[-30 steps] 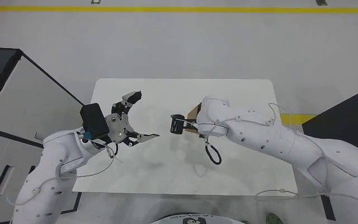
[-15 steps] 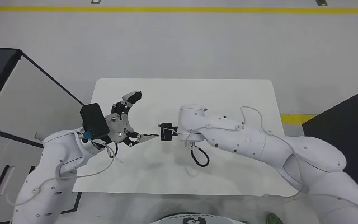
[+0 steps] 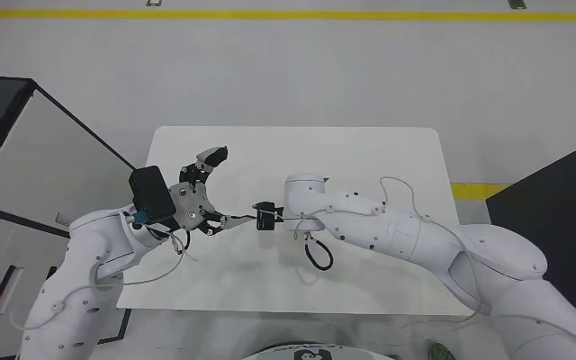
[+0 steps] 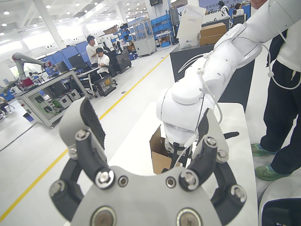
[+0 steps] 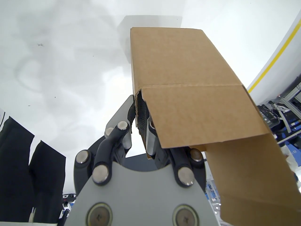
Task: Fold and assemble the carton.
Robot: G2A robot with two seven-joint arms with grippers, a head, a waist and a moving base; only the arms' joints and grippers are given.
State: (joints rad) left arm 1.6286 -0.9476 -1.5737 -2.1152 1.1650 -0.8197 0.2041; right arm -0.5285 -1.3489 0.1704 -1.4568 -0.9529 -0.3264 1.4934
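A brown cardboard carton (image 5: 188, 83) hangs above the white table, with one flap bent outward. My right gripper (image 5: 141, 111) is shut on one of its walls at the torn corner. From the left wrist view the carton (image 4: 160, 152) hangs under the right wrist (image 4: 181, 116), just beyond my left gripper (image 4: 147, 111), which is open and holds nothing. In the top view the left gripper (image 3: 236, 185) is spread wide at the table's left part. The right arm (image 3: 360, 225) reaches across to it and hides the carton.
The white table (image 3: 378, 153) carries no other objects. A black frame (image 3: 54, 108) stands off its left side and a dark stand (image 3: 540, 193) off its right. A yellow floor line (image 3: 288, 14) runs beyond the far edge.
The right arm has swung left across the table with the carton, bringing it close to the left gripper. The left arm has stayed still and open.
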